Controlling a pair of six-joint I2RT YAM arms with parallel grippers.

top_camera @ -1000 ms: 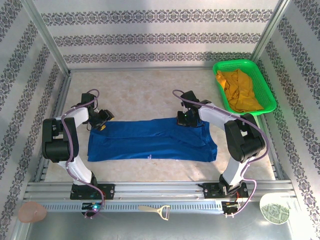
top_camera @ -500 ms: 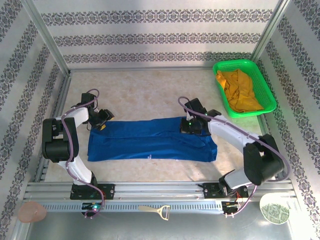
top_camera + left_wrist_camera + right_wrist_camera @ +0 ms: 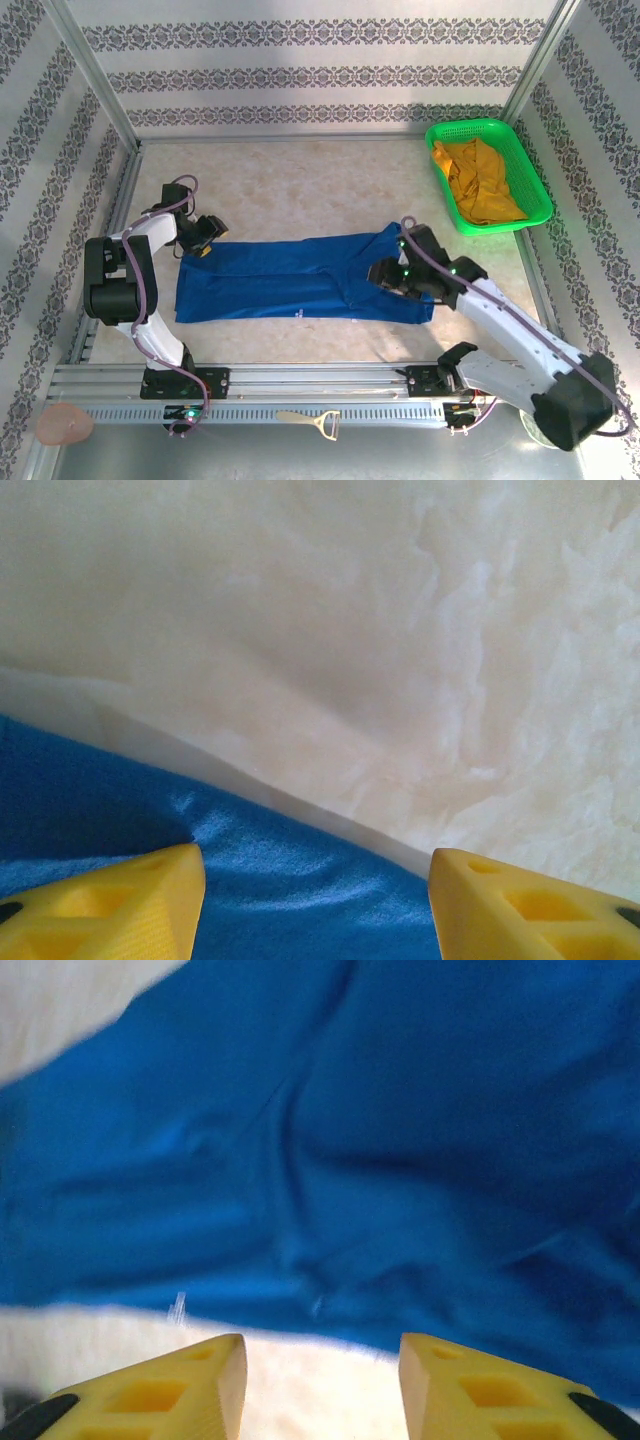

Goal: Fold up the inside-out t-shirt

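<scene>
We see a pale, marbled table (image 3: 290, 190). A blue t-shirt (image 3: 280, 285) lies on it in a long strip running left to right across the near half. A green basket (image 3: 470, 126) stands in the far right corner.

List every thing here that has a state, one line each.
t-shirt, folded into a long strip, flat on the table.
left gripper, open, at the t-shirt's edge.
right gripper, open, holding nothing.
green basket, upright, holding the yellow garment.
yellow garment, crumpled.
</scene>
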